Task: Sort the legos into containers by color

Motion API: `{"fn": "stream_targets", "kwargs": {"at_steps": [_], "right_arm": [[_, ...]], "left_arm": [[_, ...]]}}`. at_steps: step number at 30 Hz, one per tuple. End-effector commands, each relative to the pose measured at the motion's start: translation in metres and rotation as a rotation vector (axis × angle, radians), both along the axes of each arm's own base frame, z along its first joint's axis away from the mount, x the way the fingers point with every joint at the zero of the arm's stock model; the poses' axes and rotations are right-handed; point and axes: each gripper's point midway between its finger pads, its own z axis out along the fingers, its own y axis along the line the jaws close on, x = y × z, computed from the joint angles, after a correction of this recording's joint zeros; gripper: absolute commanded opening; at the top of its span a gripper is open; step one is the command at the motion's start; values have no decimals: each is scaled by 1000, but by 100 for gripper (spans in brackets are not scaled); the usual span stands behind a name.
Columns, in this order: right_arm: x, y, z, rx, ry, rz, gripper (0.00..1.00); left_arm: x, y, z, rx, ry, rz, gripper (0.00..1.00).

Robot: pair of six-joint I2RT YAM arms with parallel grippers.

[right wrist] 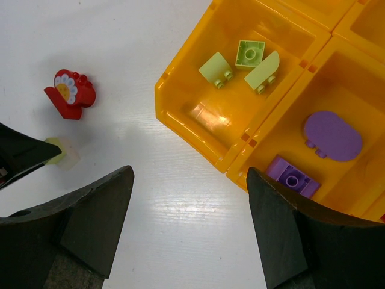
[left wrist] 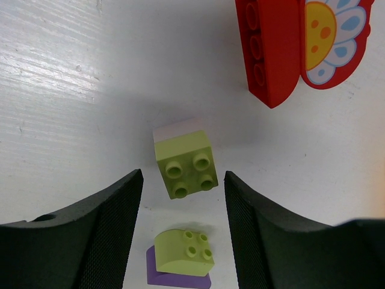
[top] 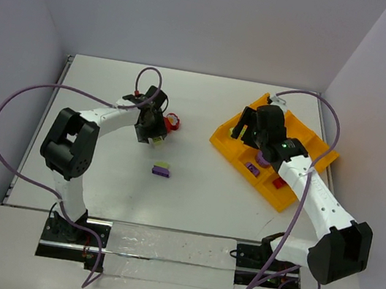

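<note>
While the left gripper (left wrist: 182, 180) stands open, fingers flanking but not touching a yellow-green brick (left wrist: 183, 159) on the table well left of the orange-yellow tray (right wrist: 198, 120), the right gripper (right wrist: 189, 174) hangs wide and empty over that tray's corner, where three yellow-green pieces (right wrist: 249, 54) share one compartment.

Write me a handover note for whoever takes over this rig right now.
Left claw: open, jaws either side of a yellow-green brick on the table, not gripping it.
Right claw: open, empty, at the tray.
Done: three yellow-green pieces share one compartment, two purple pieces the next.
Left: that brick, the red flower brick and the yellow-green-on-purple clump, all on the table.
</note>
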Motion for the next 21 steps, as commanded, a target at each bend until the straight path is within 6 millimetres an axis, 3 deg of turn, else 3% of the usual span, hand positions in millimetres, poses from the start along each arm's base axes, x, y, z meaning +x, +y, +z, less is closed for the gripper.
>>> {"fn": "stream_targets", "kwargs": {"at_steps": [1,7,12,18,21], "right_arm": [[1,2,19,29,-65,-5,83],[-1,1,17,32,-64,-5,83],[-3,2,12,33,-57,-3,83],[-1,4,12,37,-58,6,83],[1,5,14,38,-62,7,83]], "left_arm": [[12,-8,2,-8,-41,-8,62],[10,-10,3,-8,-44,-12,56],[9,-9,4,-3,-44,-11,43],[10,-7,13,6,-60,-27,11],[8,-9,15,3,-61,-52,0]]}}
